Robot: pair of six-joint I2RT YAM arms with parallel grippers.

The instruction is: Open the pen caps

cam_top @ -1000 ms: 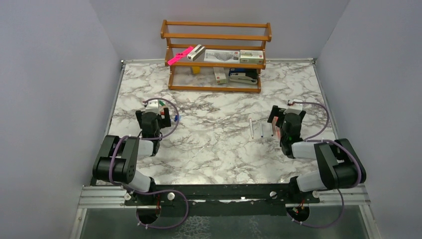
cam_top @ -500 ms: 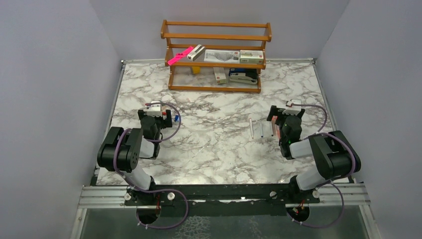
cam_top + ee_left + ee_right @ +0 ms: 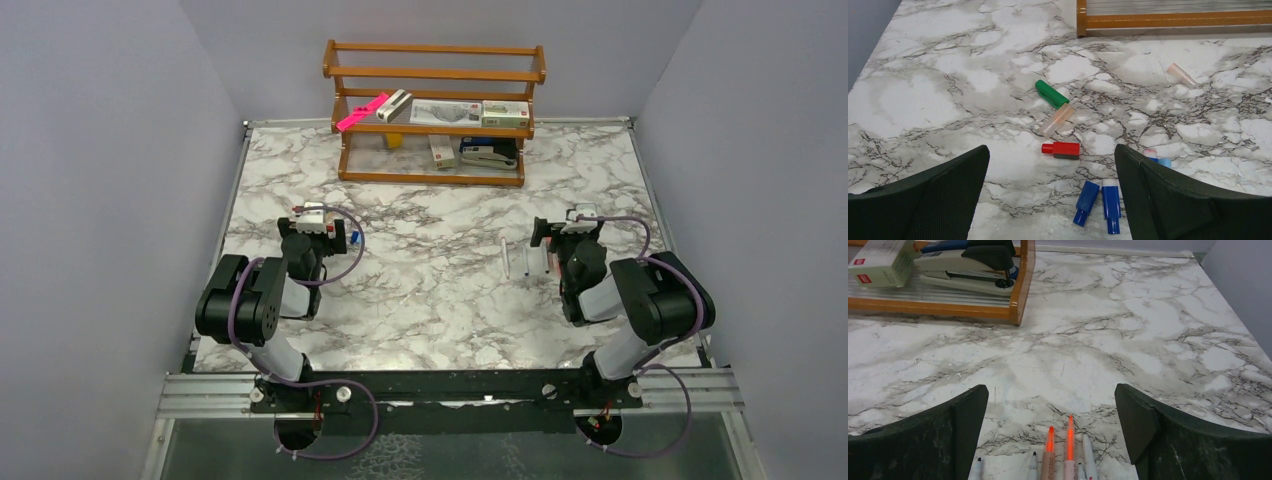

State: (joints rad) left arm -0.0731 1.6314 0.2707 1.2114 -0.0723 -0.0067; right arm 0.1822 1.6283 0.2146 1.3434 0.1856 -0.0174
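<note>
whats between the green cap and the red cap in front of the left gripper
A pale translucent cap lies between the green cap and the red cap; the left wrist view shows it.

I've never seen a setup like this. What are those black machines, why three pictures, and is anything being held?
They are two robot arms bolted at the near edge of a marble table. One picture looks down from above and behind them; the other two come from a camera on each wrist, so the dark shapes in the lower corners are that tool's own fingers. The left tool is open near loose pen caps: green, red and two blue. The right tool is open near a row of uncapped pens. Neither holds anything. A wooden rack at the back carries a stapler.
</note>
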